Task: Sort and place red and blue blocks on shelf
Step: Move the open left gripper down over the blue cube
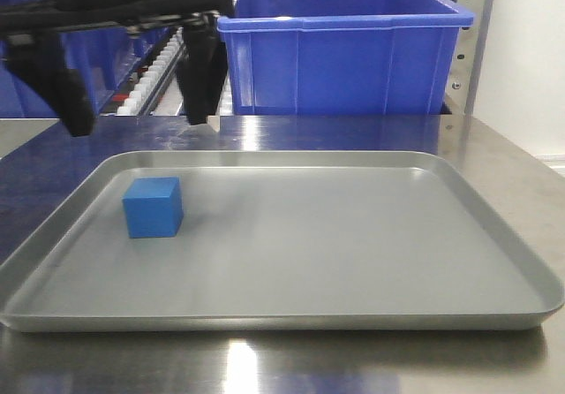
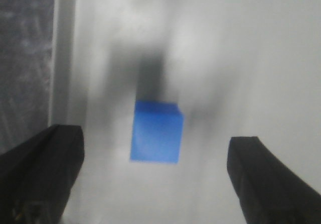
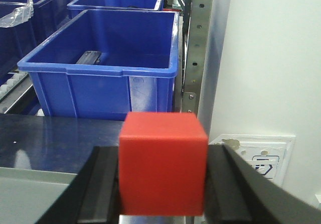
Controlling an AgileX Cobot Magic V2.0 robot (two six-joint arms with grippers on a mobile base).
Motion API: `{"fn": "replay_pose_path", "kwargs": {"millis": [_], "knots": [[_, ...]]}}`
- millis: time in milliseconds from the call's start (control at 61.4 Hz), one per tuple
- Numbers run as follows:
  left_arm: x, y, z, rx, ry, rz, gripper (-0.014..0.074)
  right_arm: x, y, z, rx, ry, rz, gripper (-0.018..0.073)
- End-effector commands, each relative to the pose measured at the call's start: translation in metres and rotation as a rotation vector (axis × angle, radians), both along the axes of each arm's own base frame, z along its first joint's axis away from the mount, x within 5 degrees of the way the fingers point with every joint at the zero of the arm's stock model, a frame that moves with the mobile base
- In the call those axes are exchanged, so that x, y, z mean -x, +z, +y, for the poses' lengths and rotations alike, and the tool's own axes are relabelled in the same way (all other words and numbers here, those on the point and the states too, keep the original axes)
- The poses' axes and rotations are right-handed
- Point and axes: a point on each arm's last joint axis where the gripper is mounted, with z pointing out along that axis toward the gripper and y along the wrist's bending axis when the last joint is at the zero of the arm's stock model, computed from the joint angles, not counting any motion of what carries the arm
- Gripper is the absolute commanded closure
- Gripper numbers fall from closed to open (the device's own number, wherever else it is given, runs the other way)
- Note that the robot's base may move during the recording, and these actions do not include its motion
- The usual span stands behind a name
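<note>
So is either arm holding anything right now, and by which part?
The right end effector grips the red block by its two opposite side faces. The left end effector, open above the blue block, holds nothing.

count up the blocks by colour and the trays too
blue block: 1
red block: 1
grey tray: 1
total: 3
</note>
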Motion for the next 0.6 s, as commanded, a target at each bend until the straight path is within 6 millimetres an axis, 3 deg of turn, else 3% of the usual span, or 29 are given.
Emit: {"fn": "replay_pose_path", "kwargs": {"millis": [0,309,586], "knots": [[0.002,0.022,-0.002,0.033,0.008,-0.045,-0.0023,0.001,0.017,-0.001,-0.001,-0.01,-0.113,0.0491],[0.001,0.009,-0.009,-0.015,-0.007,-0.013,-0.0023,0.001,0.017,-0.001,-0.001,-0.01,-0.113,0.0491],[0.002,0.011,-0.015,-0.047,-0.043,-0.073,-0.0023,0.001,0.017,-0.001,-0.001,-0.01,-0.112,0.0491]]}}
